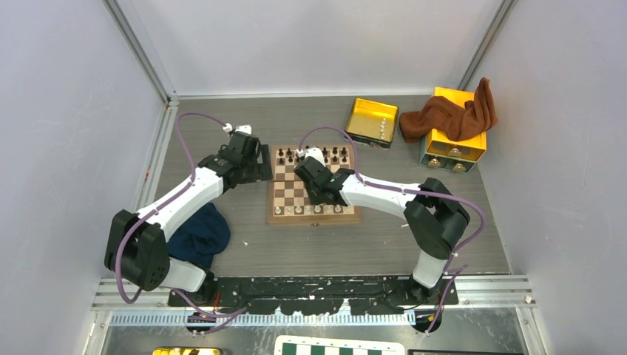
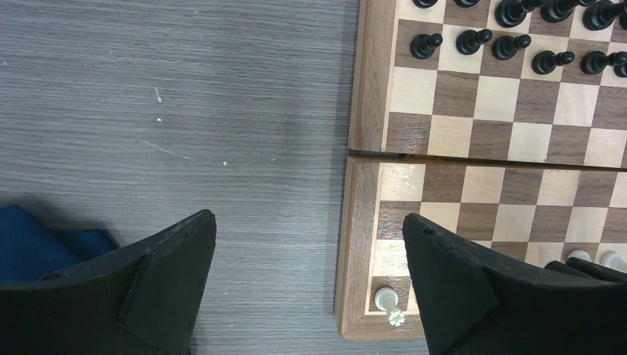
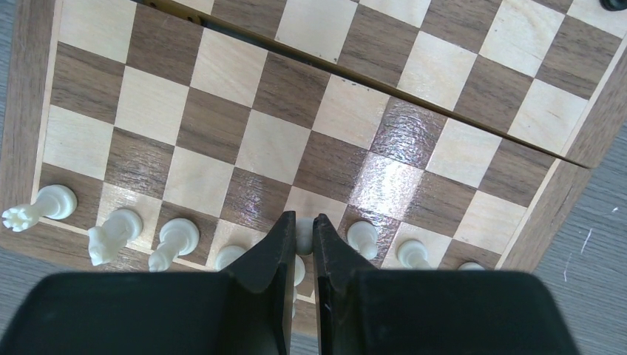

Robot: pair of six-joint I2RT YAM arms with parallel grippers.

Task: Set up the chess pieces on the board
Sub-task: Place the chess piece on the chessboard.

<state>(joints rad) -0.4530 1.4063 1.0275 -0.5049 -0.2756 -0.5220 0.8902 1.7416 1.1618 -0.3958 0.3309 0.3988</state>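
Right pincer [image 3: 303, 222]: clenched on a cream piece [image 3: 303, 235], held between the fingers over the middle of the second-nearest row of the board [image 3: 270, 144]. I cannot tell whether its base has reached the square.

Left pincer [image 2: 308, 220]: released, jaws wide, holding nothing. It hangs over the bench [image 2: 185, 111] beside the middle of the board's left edge.

Done, as far as I can see:
- The near row carries cream pieces, starting with the cream rook [image 2: 385, 299] on the left corner square. The row looks full or nearly so.
- The dark pieces [image 2: 473, 41] stand in two rows at the far edge. The right arm hides part of them in the top view, so I cannot confirm a full count.

Left to do, in my judgement:
- The row just ahead of the cream back row has three cream pawns at its right end, so some are still missing.
- Small pale objects lie in the yellow tray [image 1: 366, 111], off the board's far right. They may be those pawns, but they are too small to identify.
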